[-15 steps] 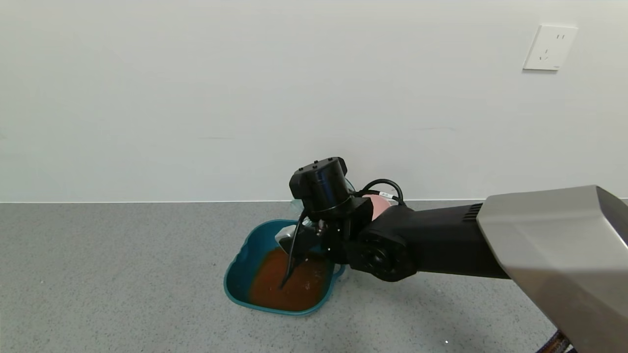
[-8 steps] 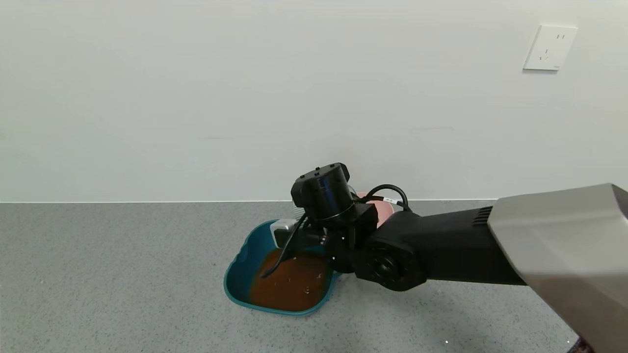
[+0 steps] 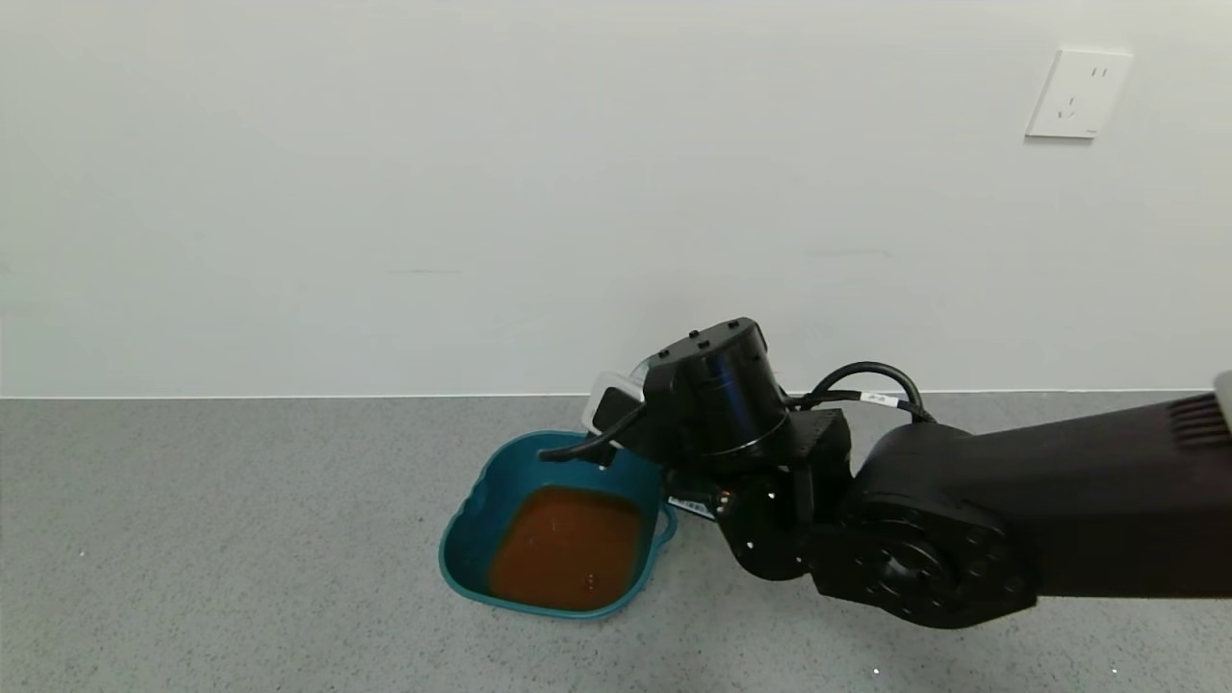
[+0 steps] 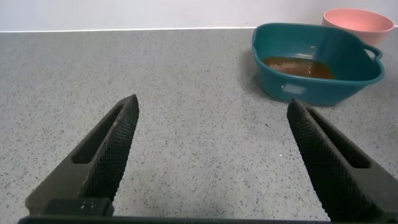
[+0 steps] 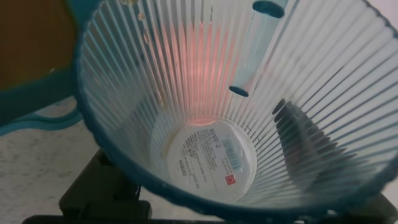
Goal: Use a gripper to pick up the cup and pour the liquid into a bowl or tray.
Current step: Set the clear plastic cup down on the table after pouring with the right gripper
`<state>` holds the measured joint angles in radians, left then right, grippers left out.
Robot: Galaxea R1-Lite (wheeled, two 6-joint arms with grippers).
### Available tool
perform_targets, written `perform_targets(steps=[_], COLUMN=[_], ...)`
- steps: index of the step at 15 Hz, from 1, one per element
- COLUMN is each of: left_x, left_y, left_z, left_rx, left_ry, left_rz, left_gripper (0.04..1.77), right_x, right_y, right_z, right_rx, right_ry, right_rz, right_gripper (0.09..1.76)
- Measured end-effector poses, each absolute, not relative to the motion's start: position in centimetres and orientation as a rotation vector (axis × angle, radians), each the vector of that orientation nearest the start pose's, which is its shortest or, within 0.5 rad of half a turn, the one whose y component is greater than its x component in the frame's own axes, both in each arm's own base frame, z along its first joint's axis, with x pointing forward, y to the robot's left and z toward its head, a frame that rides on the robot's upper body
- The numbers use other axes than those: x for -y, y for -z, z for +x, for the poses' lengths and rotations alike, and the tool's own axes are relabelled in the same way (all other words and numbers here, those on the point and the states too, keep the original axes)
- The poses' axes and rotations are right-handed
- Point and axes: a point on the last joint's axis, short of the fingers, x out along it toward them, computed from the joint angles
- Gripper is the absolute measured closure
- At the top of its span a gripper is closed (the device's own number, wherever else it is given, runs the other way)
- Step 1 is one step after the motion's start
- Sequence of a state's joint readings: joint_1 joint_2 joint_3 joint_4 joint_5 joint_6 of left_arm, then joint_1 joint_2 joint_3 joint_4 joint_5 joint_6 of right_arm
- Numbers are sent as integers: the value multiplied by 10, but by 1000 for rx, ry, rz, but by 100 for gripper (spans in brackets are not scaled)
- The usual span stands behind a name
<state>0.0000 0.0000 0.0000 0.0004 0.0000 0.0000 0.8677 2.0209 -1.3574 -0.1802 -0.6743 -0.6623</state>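
Note:
My right gripper [image 3: 621,409] is shut on the cup [image 5: 205,155], a ribbed pale blue tumbler, and holds it over the far right edge of the teal basin [image 3: 462,539]. In the head view the wrist hides almost all of the cup. In the right wrist view the cup looks empty, with a label on its bottom and a dark finger [image 5: 301,134] showing through its wall. The reddish-brown liquid [image 3: 568,544] lies in the basin; it also shows in the left wrist view [image 4: 295,64]. My left gripper [image 4: 211,102] is open and empty, well above the grey surface, some way from the basin [image 4: 323,90].
A pink bowl [image 4: 357,18] stands just behind the basin, hidden by my right arm in the head view. A white wall with a socket [image 3: 1078,93] rises right behind them. Speckled grey surface [image 3: 241,539] stretches to the left and front.
My right arm has swung to the right and back, carrying the cup from above the basin's middle to its far right edge. The liquid in the basin has settled.

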Motion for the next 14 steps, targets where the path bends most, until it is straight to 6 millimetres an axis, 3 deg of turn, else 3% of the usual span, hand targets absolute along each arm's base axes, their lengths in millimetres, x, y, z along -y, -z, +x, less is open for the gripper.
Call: perform_targets(steps=[9,14], left_x=[0,0], left_y=[-75,-75], left_z=[-23,-23], left_rx=[0,0], left_ry=[0,0], left_rz=[0,0], left_gripper=[9,9], right_x=[-247,-229], right_y=[-166,-161], right_z=[238,234], right_rx=[-401,-317], right_ry=[-138,-96], right_rz=[-250,-26], right_gripper=[50,50])
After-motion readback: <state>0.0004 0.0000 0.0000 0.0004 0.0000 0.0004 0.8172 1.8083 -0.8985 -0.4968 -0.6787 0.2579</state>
